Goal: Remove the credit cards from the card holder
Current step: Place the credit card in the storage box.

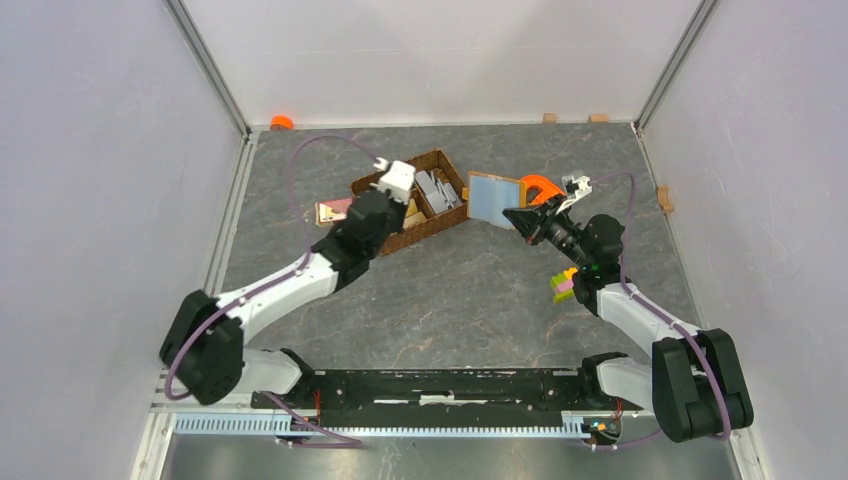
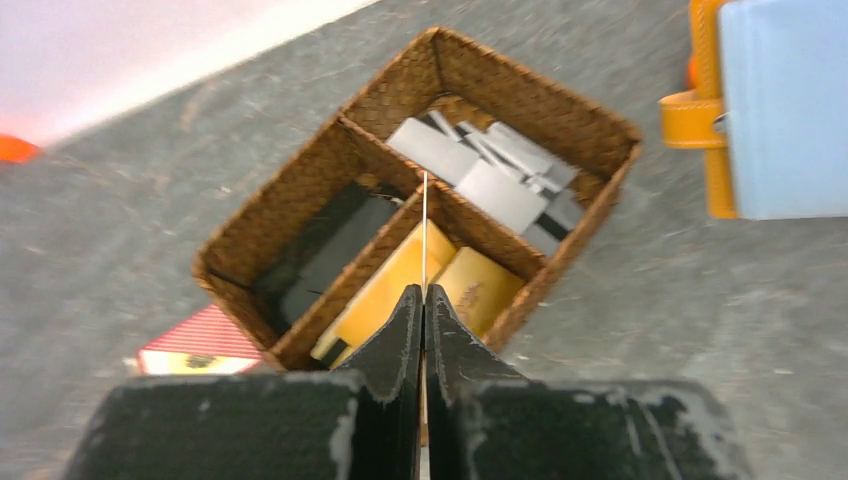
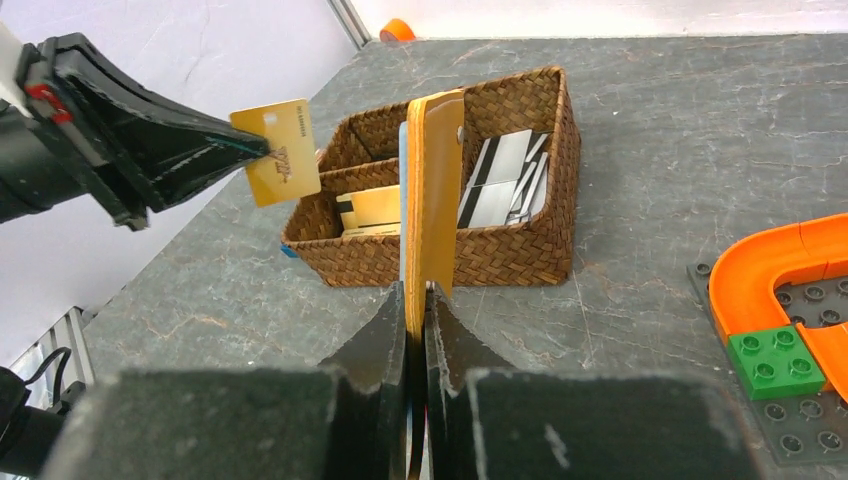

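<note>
The mustard-orange card holder (image 3: 435, 190) stands on edge off the table, and my right gripper (image 3: 418, 290) is shut on its lower edge. From above, its light blue inner panel (image 1: 495, 197) shows just right of the wicker basket (image 1: 430, 228). My left gripper (image 2: 424, 292) is shut on a gold credit card (image 3: 277, 150), seen edge-on as a thin line (image 2: 424, 220) in the left wrist view. It holds the card above the basket's near compartment. More cards lie in the basket: grey ones (image 2: 480, 170), gold ones (image 2: 385, 285) and dark ones (image 2: 320, 250).
A red striped card (image 2: 200, 340) lies on the table against the basket's left side. An orange curved track (image 3: 790, 255) and a green brick (image 3: 778, 362) sit on a dark plate to the right. Stacked coloured bricks (image 1: 565, 283) stand by the right arm. An orange ring (image 1: 281, 122) lies at the back wall.
</note>
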